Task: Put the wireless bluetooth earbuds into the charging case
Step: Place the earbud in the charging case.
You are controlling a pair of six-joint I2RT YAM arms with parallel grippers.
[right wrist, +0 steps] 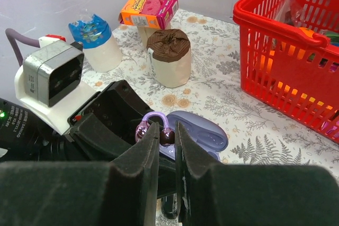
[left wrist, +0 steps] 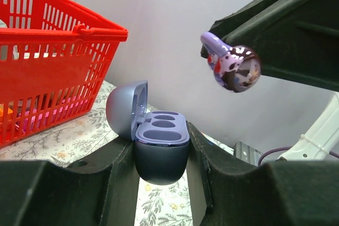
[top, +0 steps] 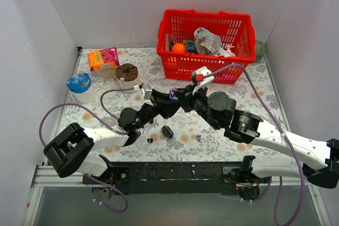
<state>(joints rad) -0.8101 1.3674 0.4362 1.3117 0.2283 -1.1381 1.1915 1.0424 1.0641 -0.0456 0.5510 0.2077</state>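
Note:
My left gripper (left wrist: 161,130) is shut on the open charging case (left wrist: 161,149), a lavender pebble with its lid hinged back to the left and two empty sockets facing up. It holds the case above the table. My right gripper (right wrist: 168,129) is shut on one earbud (right wrist: 142,130), purple with a hook and a shiny dark bulb. That earbud (left wrist: 233,67) hangs just above and to the right of the case, apart from it. In the top view both grippers meet at the table's middle, the earbud (top: 173,93) between them. A tiny dark purplish piece (top: 198,137) lies on the cloth; I cannot tell if it is the second earbud.
A red basket (top: 204,67) full of items stands at the back right. An orange-pink box (top: 103,57), a brown-lidded cup (top: 126,73) and a blue-lidded tub (top: 80,86) stand at the back left. A stubby black piece (top: 168,132) and a small black bit (top: 150,140) lie near the front.

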